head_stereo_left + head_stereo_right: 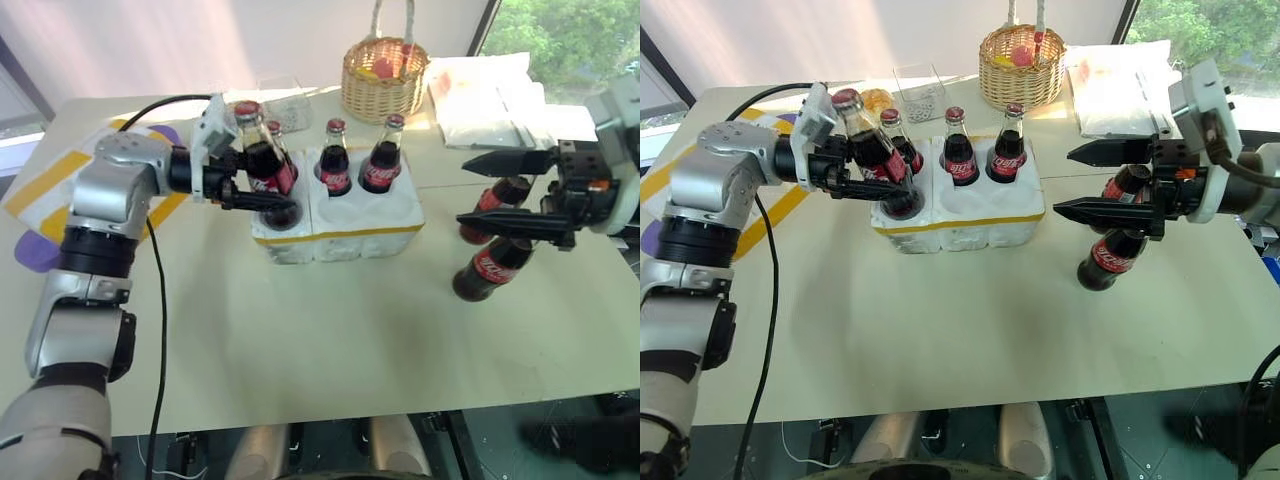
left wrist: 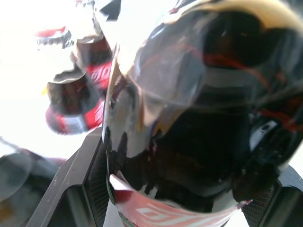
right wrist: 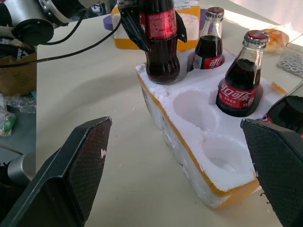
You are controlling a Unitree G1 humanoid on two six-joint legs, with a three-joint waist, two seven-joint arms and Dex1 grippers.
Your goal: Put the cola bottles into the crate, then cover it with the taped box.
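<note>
**Glass cola bottle going into the near-left well**

The left pincer (image 1: 262,190) clamps a small dark glass cola bottle with red cap (image 3: 161,42) at its label, base not yet seated in the white foam crate with yellow band (image 1: 340,238). Right pincer (image 1: 510,190) stands wide, empty, by two bottles on the counter (image 1: 330,340). Glass looks slick, heavy, breakable; grip the labelled waist.

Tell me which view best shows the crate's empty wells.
The right wrist view: the crate lies close, with two empty front wells in plain sight beside the bottle held by the left gripper. Both eye views show the crate from farther off, its wells shallowly seen. The left wrist view is taken up by the held bottle.
</note>
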